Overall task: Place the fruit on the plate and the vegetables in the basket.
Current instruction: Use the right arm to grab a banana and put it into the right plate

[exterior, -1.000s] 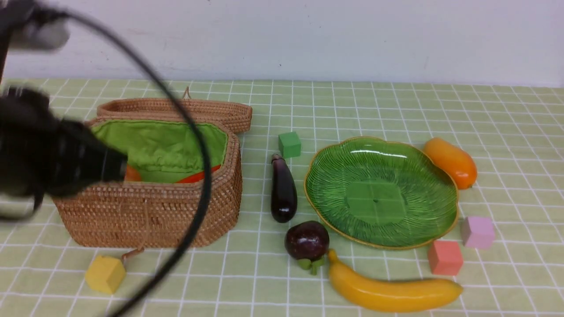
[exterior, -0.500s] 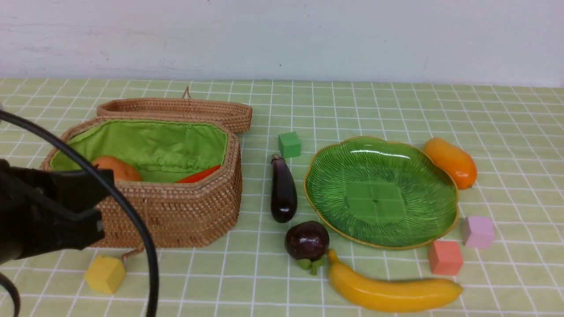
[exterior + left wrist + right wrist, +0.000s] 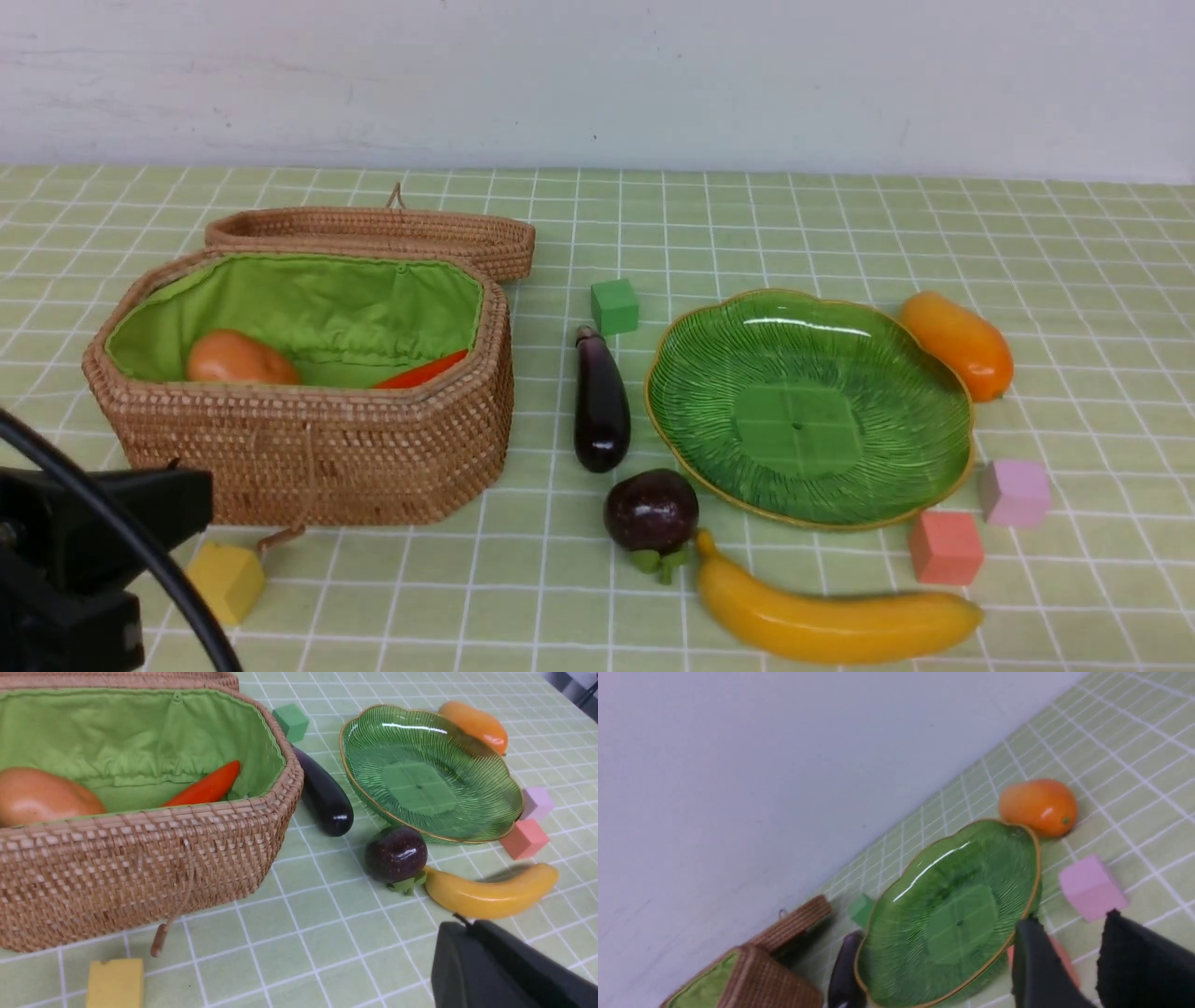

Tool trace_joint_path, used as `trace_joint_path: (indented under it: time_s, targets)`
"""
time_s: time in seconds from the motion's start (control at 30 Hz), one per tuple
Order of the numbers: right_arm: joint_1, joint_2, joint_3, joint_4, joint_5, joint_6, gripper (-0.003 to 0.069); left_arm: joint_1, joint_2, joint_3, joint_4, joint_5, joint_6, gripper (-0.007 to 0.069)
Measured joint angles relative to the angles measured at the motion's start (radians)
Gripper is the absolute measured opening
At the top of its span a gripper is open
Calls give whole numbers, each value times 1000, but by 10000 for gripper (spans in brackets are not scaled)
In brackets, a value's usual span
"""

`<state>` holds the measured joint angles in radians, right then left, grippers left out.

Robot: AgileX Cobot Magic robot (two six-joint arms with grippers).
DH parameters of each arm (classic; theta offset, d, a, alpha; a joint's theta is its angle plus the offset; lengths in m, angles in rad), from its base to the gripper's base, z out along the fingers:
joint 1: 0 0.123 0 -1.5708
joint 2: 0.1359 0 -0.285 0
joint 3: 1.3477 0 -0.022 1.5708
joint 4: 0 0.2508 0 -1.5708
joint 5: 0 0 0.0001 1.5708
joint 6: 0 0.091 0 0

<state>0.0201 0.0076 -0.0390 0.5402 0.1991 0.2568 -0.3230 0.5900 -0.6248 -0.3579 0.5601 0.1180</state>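
Fruit is all still off the plate. The banana lies on the surface nearest the robot, its long axis running left to right and its stem end just beside the mangosteen. The mangosteen sits just off the plate's near left rim with its green calyx turned toward the robot. The mango lies at the plate's far right edge, slanting from far left to near right.

Only a sliver of the red pepper shows over the basket wall in the front view, beside the potato. The left wrist view looks down into the green lining and shows the pepper tilted against the cloth, well apart from the potato. The eggplant lies between basket and plate, pointing away from the robot with its stem toward the green cube.

Neither the banana nor the mangosteen appears in the right wrist view, but that view alone shows the right jaws, parted by a narrow gap and empty in the air on the robot's side of the plate. The coral patch behind them is probably the red cube. The pink cube lies just beside it.

At the near left hovers the left arm, well above the table. Its jaws are clenched on nothing.
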Motion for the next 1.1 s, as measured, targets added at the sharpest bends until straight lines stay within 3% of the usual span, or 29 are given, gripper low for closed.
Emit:
trace_joint_path:
  time_s: [0.1,0.13,0.33,0.47,0.63,0.83,0.87,1.0,1.1]
  targets:
    - [33,126,-148,-10,167,-95,129,0,2,0,0,-2,9,-13]
    - [61,251,-279,-31,301,-209,89,0,5,0,1,-3,10,-13]
    - [104,772,-662,-89,772,-513,29,0,8,0,2,0,10,-13]
    - [130,987,-806,-89,871,-599,18,0,8,0,3,0,11,-13]
    - [298,1248,-974,-160,914,-747,28,0,8,0,3,30,11,-13]
    - [426,1443,-1047,-282,910,-885,178,0,8,0,3,41,13,-13]
    - [438,1486,-1052,-294,898,-918,266,0,8,0,3,41,14,-13]
    - [445,1581,-1053,-301,817,-1019,500,0,8,0,3,41,14,-13]
    - [445,1632,-1053,-301,742,-1111,608,0,8,0,3,41,14,-13]
